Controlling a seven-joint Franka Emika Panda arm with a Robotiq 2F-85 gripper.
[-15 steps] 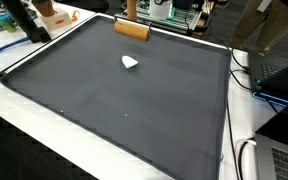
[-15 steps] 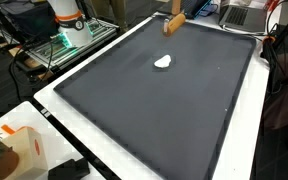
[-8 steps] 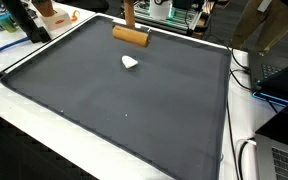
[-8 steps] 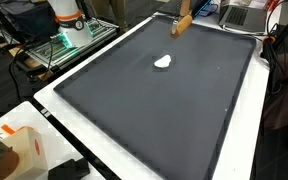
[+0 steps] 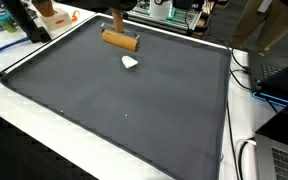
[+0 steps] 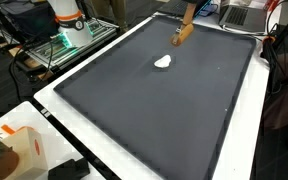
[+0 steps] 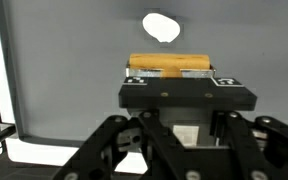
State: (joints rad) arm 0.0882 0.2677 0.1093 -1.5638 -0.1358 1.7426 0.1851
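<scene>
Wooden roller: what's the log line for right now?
gripper: shut on wooden roller | white lump: on dark mat, apart from roller

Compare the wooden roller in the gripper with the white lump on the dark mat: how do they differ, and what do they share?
Colour: the wooden roller is tan, the white lump is white. Shape: the roller has a long cylinder, the lump is small and rounded. State: the roller is clamped in the gripper, while the lump lies free and untouched. Both are close together near one edge of the dark mat.
</scene>
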